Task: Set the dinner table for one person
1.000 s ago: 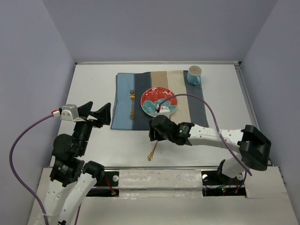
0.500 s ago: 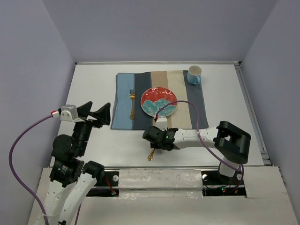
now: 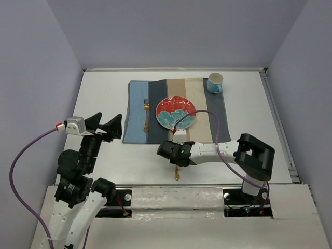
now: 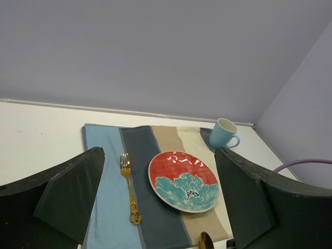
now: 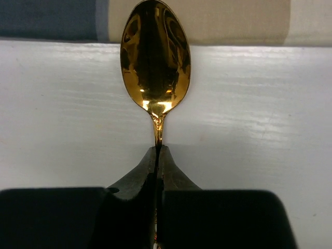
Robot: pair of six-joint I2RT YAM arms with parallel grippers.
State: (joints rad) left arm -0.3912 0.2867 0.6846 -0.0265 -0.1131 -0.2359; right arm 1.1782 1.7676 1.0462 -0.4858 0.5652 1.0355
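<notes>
Right wrist view gives you the nearest fact: the right pincer (image 5: 157,151) is clenched on the thin neck of a gold spoon (image 5: 155,57), jaws pressed together just below the bowl. The bowl points away from you, its tip over the near hem of the striped placemat (image 5: 207,18). You cannot tell whether the spoon rests on the white surface (image 5: 57,104) or hangs just above it. From overhead, the handle's end trails toward the arm bases, and the surface runs under everything from there to the far wall. Your left pincer (image 3: 109,123) is released, fingers spread wide, raised off the placemat's near left corner and gripping nothing. On the placemat, a red and teal plate (image 3: 176,112) lies flat in the middle, showing only its painted flower. A gold fork (image 3: 146,115) lies on the blue stripe just left of it, tines pointing away, apart from the rim. The right arm's purple cable (image 3: 218,116) arcs above the tan and grey stripes, right of the plate. Farthest, a blue mug (image 3: 215,82) stands upright at the placemat's far right corner; its pale inside shows. White surface lies open on both sides of the placemat, bounded by lavender walls.
</notes>
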